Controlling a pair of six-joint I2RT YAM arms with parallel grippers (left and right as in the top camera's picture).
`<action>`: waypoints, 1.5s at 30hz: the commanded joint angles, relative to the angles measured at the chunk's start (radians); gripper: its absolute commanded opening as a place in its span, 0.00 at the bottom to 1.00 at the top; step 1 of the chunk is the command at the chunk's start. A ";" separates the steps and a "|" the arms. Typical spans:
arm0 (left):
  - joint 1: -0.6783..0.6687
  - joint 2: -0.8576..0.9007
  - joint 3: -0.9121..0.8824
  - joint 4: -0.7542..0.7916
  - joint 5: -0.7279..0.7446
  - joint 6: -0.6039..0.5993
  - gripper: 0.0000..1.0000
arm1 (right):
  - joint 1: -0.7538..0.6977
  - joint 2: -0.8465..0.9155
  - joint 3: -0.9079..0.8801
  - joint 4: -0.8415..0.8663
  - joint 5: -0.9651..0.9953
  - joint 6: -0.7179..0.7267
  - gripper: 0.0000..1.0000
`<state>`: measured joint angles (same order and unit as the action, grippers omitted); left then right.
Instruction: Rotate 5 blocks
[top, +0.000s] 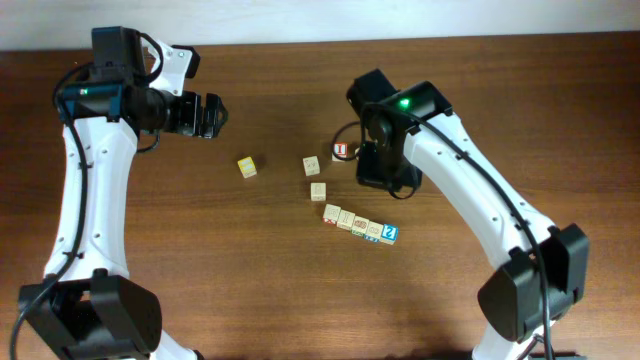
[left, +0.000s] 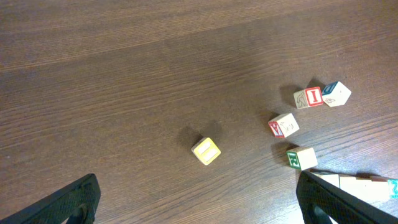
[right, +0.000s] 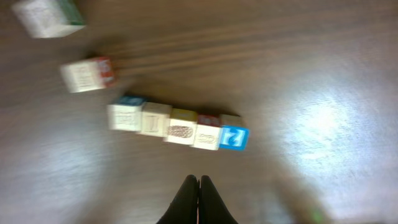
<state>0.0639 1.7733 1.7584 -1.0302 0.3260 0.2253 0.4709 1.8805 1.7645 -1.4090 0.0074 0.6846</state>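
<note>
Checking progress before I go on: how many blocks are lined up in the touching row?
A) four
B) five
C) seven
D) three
B: the right wrist view shows the row holding five blocks side by side, with the blue block at one end.

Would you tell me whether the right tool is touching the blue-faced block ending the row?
Apart. The right wrist view shows bare table between the right tool and the blue-faced block.

five cream blocks (top: 361, 226) touching in diagonal row, blue "2" block (top: 389, 234) endmost
</note>
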 joint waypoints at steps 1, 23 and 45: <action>0.000 0.002 0.018 0.000 0.008 0.016 0.99 | -0.018 0.017 -0.157 0.016 0.012 0.087 0.04; 0.000 0.002 0.018 -0.001 0.008 0.016 0.99 | -0.067 0.017 -0.517 0.398 -0.131 -0.053 0.04; 0.000 0.002 0.018 0.000 0.008 0.016 0.99 | -0.057 0.041 -0.500 0.643 -0.364 -0.208 0.06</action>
<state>0.0635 1.7733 1.7588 -1.0298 0.3260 0.2253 0.4072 1.9064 1.2537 -0.7975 -0.3115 0.4576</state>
